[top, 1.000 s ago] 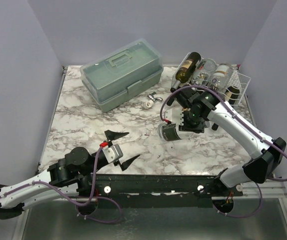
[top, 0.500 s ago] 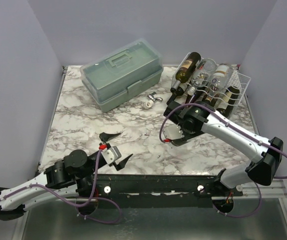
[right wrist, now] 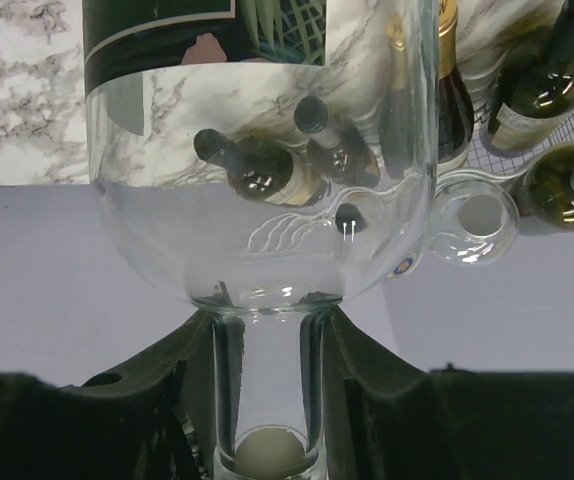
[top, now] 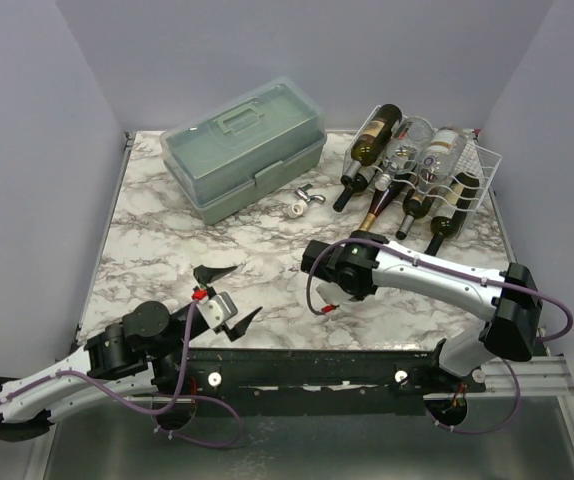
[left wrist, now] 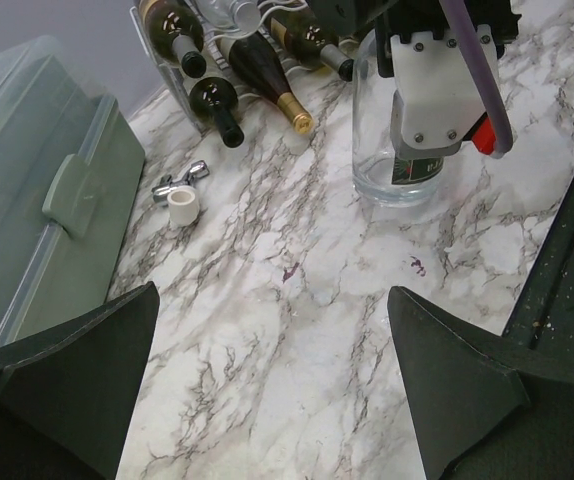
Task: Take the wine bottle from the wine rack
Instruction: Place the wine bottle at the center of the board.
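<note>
Arms: 2; grippers: 2.
Right gripper: 1; fingers pinched on the neck of the clear glass wine bottle, one finger on each side.
Left gripper: 1; fingers spread wide, nothing between them, above bare marble at 7 o'clock of the table.
Clear glass wine bottle: 1; dark label, off the rack, upright under the right gripper. Base down at the marble, but firm contact cannot be told. It is about 5 o'clock of table centre and 7 o'clock from the rack, well apart from it.
White thin-wire wine rack: 1; at 1–2 o'clock of the table, near the far right corner.
Upper-row bottles: 3 lying on the rack; 1 dark with a gold label, 2 clear.
Lower-row bottles: at least 4 dark necks pointing to 7 o'clock, 1 with gold foil; exact count hard to tell.
Pale green plastic toolbox: 1; lid shut, handle on top, at 11 o'clock.
White short ring: 1; between toolbox and rack.
Small metal winged fitting: 1; just beside the ring.
Marble-pattern table top: 1.
</note>
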